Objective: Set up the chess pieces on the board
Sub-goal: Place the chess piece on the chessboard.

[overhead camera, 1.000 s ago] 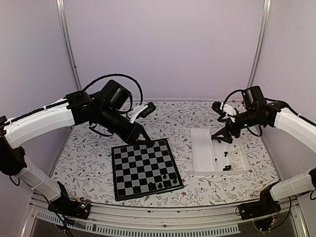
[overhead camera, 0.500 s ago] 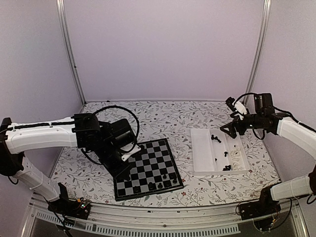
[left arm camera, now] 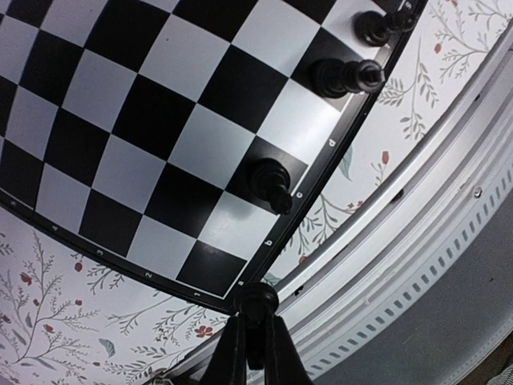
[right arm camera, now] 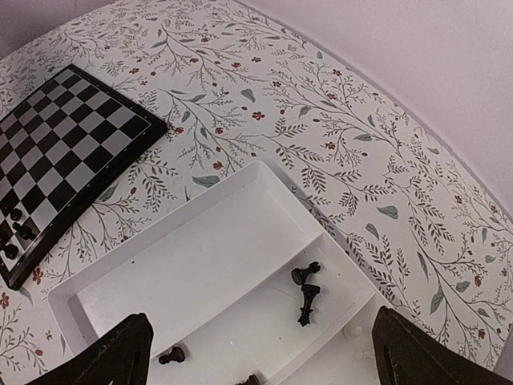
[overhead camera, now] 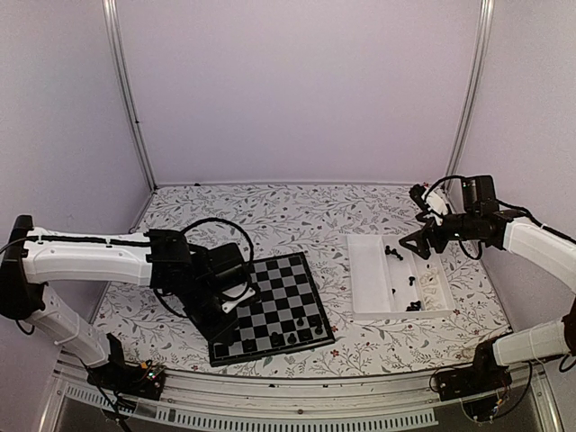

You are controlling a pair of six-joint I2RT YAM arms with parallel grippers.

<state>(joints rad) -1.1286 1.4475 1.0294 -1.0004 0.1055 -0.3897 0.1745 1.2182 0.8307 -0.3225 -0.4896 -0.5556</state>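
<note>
Top view: left gripper point(overhead camera: 227, 312) sits low at the near-left corner of the flat black-and-grey chessboard point(overhead camera: 270, 297), probably to seat a piece. The right gripper point(overhead camera: 423, 241) hangs over the white compartmented plastic tray point(overhead camera: 358, 270), right of the board. Left wrist: fingers point(left arm camera: 232, 357) pinch a small black chess piece point(left arm camera: 256, 301) at that corner's border. Three black pieces point(left arm camera: 268, 180) stand along the same edge, with the metal table rail point(left arm camera: 401, 241) just beyond, so margin is tight. Right wrist: jaws wide and empty, loose black pieces point(right arm camera: 304, 293) below, open room around.

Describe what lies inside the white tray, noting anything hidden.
The white tray holds a few loose black chess pieces in its narrower compartment; the wide compartment looks bare. The fingers of the right gripper cover parts of it in the wrist view.
</note>
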